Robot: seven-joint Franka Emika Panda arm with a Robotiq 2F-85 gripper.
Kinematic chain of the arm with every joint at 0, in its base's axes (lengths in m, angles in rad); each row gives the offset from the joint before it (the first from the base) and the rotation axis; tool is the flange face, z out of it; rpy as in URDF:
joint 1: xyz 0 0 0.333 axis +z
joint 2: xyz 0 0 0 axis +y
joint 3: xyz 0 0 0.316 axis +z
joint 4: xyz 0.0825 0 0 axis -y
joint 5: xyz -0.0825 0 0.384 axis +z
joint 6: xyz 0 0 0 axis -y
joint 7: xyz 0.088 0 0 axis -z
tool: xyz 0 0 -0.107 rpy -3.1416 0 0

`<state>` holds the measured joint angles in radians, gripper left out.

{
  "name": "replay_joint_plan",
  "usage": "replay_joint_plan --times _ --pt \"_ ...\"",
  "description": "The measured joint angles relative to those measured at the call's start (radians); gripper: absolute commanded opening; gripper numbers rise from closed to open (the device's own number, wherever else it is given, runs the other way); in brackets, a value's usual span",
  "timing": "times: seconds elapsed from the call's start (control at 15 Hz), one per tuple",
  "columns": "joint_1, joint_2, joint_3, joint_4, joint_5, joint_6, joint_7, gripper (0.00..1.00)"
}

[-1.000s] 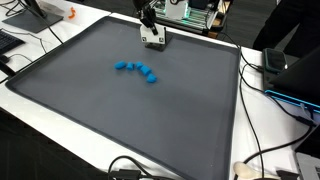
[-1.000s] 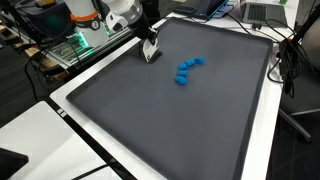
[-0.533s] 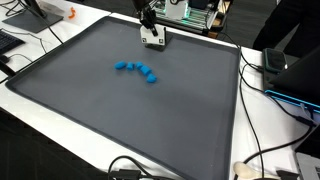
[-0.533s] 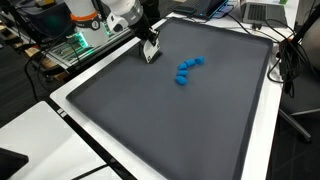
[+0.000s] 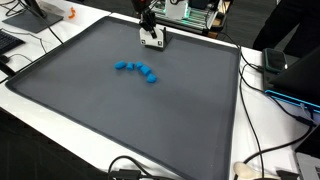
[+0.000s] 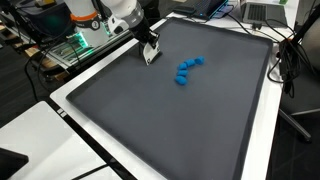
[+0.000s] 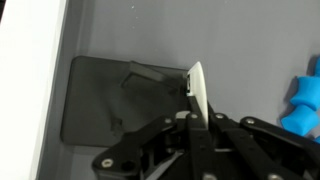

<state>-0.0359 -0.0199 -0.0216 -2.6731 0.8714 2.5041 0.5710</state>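
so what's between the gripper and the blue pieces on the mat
Only bare dark mat: in both exterior views the stretch from the gripper, shut on a white card, to the blue pieces holds nothing.

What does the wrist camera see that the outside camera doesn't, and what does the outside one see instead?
Only the wrist view shows the white piece edge-on in the gripper, with a flat black object beside it on the grey mat. Only an exterior view shows the whole mat, the full row of blue pieces and the cables. Both show the white piece, some blue and the mat.
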Motion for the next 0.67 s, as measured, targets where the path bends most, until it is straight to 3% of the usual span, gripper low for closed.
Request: replay_joint_plan --times 0.67 --pt "0.007 0.005 0.003 0.001 0.024 0.026 0.0 0.01"
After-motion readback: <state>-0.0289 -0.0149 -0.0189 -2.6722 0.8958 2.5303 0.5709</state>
